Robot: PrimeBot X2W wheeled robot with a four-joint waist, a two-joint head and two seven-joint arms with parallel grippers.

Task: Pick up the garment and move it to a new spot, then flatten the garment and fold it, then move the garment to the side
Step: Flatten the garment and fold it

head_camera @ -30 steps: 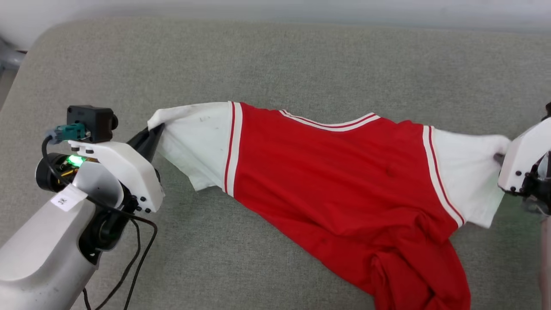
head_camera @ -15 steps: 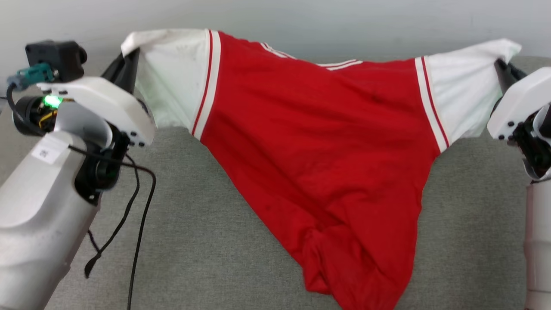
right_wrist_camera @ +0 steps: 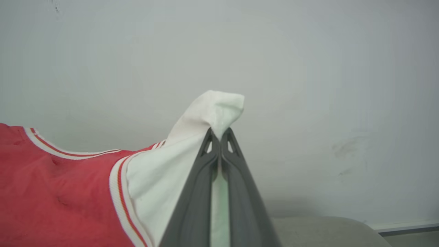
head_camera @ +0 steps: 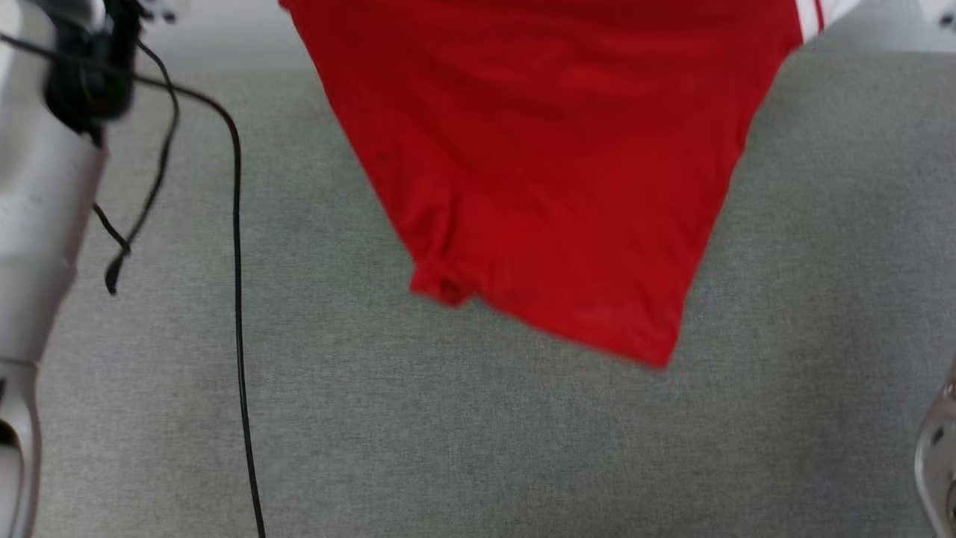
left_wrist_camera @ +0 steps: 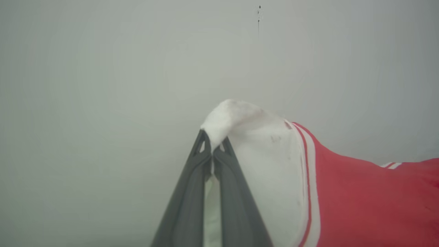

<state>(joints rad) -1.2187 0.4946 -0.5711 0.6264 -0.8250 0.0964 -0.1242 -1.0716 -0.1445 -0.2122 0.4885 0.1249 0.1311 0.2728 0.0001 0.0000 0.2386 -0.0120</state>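
Observation:
The garment (head_camera: 553,164), a red jersey with white sleeves, hangs in the air above the grey cushion (head_camera: 478,433); its red body drops from the top of the head view with the hem free. My left gripper (left_wrist_camera: 212,149) is shut on the tip of one white sleeve (left_wrist_camera: 271,157). My right gripper (right_wrist_camera: 219,135) is shut on the tip of the other white sleeve (right_wrist_camera: 192,144). Both wrist views show the jersey (right_wrist_camera: 55,195) stretched sideways between the grippers, in front of a pale wall (left_wrist_camera: 137,68).
My left arm (head_camera: 37,194) with its black cable (head_camera: 237,299) runs down the left side of the head view. A bit of my right arm (head_camera: 939,456) shows at the lower right. The cushion's corner (right_wrist_camera: 325,230) lies below the right gripper.
Both grippers have lifted the jersey off the cushion and up past the top of the head view. The red body, bunched on the cushion before, now hangs free.

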